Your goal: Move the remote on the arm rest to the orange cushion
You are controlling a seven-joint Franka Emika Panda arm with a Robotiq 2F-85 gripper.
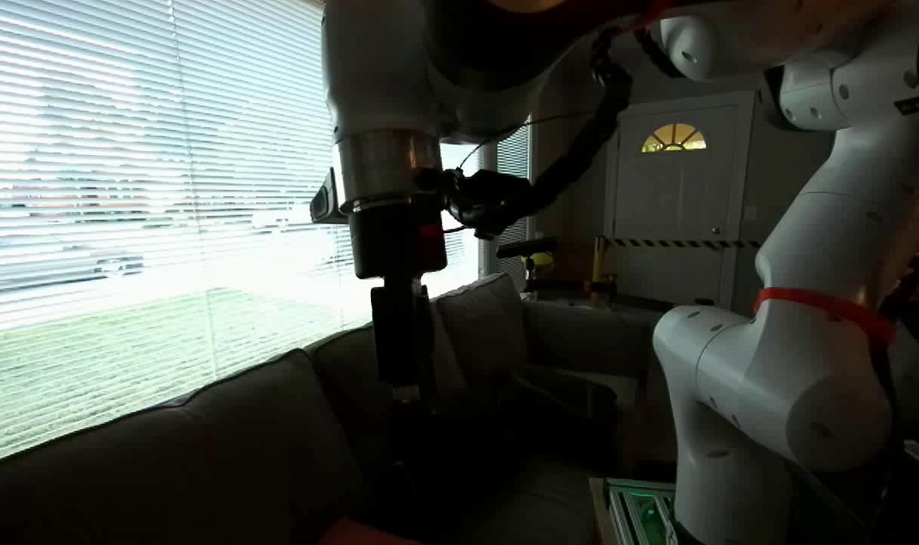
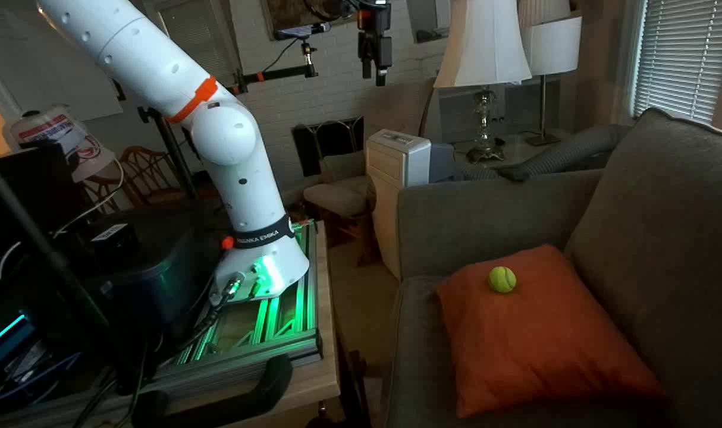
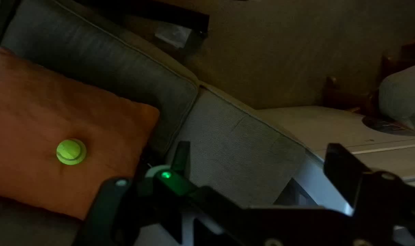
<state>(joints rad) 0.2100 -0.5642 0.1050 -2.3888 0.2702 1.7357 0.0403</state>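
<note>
The orange cushion (image 2: pixel 533 345) lies flat on the grey sofa seat (image 2: pixel 420 351).

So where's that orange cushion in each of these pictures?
In an exterior view: the orange cushion is just a sliver at the bottom edge, left of centre.
In an exterior view: the orange cushion sits at lower right.
Wrist view: the orange cushion is at left, running off that edge.
Shared landmark: the grey sofa, in all three.
</note>
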